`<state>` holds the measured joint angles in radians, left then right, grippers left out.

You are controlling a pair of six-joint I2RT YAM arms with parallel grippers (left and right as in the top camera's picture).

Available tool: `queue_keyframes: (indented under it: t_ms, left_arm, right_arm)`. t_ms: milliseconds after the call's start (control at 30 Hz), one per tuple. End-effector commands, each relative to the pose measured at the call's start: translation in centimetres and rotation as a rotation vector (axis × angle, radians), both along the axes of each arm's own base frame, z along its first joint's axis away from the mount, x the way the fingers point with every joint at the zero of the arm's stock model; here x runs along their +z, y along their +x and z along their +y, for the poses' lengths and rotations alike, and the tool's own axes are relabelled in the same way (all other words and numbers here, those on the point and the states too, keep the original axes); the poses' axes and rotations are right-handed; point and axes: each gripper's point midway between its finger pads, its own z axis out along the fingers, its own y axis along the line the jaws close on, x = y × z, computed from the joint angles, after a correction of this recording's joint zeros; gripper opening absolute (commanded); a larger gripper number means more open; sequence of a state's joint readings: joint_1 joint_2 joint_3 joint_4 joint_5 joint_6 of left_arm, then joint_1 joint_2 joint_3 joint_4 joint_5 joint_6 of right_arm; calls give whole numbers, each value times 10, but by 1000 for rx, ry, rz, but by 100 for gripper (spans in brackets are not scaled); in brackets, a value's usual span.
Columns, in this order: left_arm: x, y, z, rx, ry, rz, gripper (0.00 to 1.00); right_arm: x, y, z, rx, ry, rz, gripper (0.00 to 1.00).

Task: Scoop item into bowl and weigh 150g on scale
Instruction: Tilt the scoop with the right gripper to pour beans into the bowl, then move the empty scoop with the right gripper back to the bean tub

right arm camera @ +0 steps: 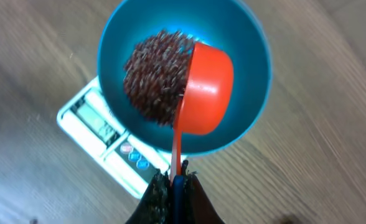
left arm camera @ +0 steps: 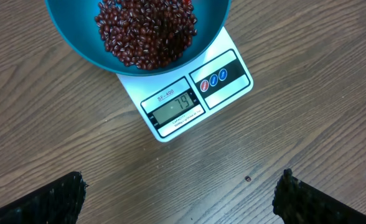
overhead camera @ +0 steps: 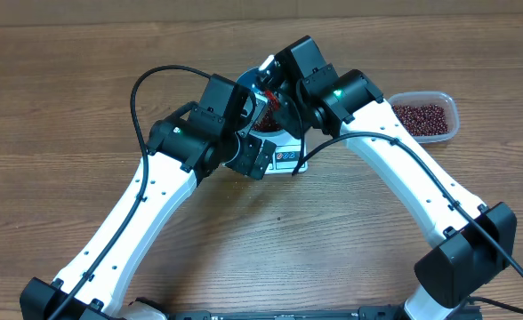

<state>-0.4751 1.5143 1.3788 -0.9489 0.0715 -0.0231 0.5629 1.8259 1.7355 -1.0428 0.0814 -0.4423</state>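
Beans (right arm camera: pixel 155 74) tipped from scoop (right arm camera: pixel 209 87) clamped in right gripper (right arm camera: pixel 175 182) into bowl (right arm camera: pixel 253 43); left gripper (left arm camera: pixel 180 199) gaped empty. Risk: fast pour overshooting target, beans clearing rim.

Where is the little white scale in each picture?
Overhead: scale near the centre, mostly hidden under the arms.
Left wrist: upper middle, display facing the camera.
Right wrist: lower left, blurry.
Shared landmark: the blue bowl of beans sitting on it.
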Motion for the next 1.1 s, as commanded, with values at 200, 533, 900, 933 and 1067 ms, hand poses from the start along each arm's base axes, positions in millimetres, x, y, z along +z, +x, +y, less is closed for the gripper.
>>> queue_keyframes:
  t_ms: [200, 533, 900, 933, 1067]
  left_arm:
    - [7, -1, 1, 8, -18, -16, 99]
    - [7, -1, 1, 8, -18, -16, 100]
    - [7, -1, 1, 8, -18, -16, 100]
    - [7, -1, 1, 8, -18, -16, 100]
    - [7, -1, 1, 8, -18, -16, 100]
  right_arm:
    - [28, -1, 11, 88, 71, -45, 4]
    - [33, 19, -9, -96, 69, -95, 4]
    - [67, 36, -68, -282, 369, -20, 4]
    - [75, 38, -80, -312, 399, -26, 4]
    - [99, 44, -143, -477, 464, -77, 4]
